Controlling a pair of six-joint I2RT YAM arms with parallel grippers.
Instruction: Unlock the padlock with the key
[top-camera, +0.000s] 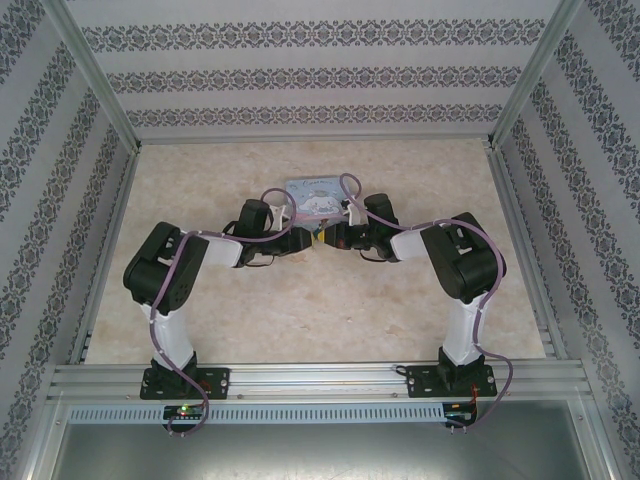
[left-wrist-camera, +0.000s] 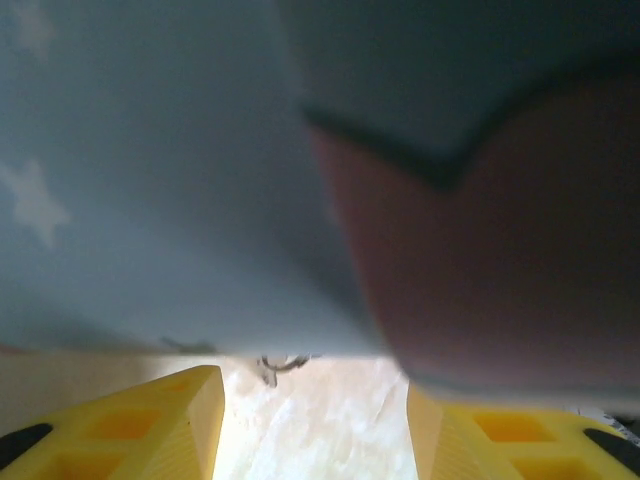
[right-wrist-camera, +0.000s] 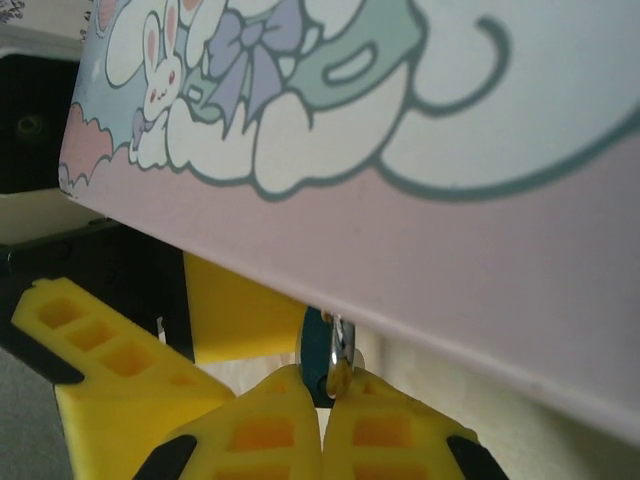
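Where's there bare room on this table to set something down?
Bare table: the wide near patch framed by the left arm and right arm, and the far strip by the back wall, either side of the tin. Crowded: the middle, where the left fingers and right fingers meet beside the tin.

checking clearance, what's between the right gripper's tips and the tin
In the right wrist view, the padlock: its silvery shackle and dark-blue body fill the short stretch from the shut right gripper up to the tin edge.
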